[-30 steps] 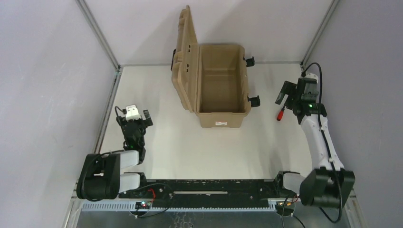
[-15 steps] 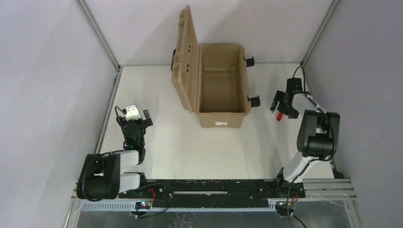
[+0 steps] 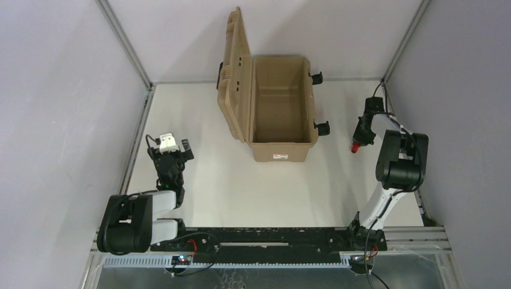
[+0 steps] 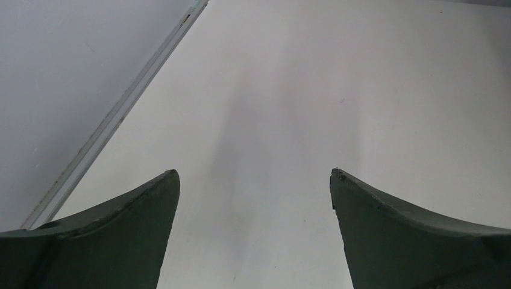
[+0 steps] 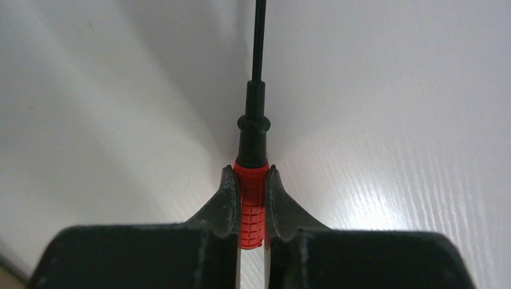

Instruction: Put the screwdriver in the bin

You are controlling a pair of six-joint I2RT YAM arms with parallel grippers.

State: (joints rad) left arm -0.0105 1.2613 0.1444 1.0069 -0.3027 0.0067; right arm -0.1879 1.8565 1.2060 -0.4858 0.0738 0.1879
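Note:
The screwdriver (image 5: 252, 205) has a red ribbed handle and a thin dark shaft that runs away from the wrist camera over the white table. My right gripper (image 5: 251, 174) is shut on that handle, one finger pressed against each side. From above, the screwdriver (image 3: 356, 146) shows as a red tip below the right gripper (image 3: 362, 133), low over the table to the right of the bin. The bin (image 3: 280, 150), a tan case, stands with its lid swung up on the left side and its inside bare. My left gripper (image 4: 254, 177) is open over bare table, far left of the bin.
Black latches (image 3: 323, 127) stick out from the bin's right wall toward the right arm. A metal frame rail (image 3: 137, 141) runs along the table's left edge beside the left gripper (image 3: 172, 153). Grey walls close in on both sides.
My right gripper has dropped down over the screwdriver and closed on its red handle; a second ago it stood wide open above it. The left arm has not moved.

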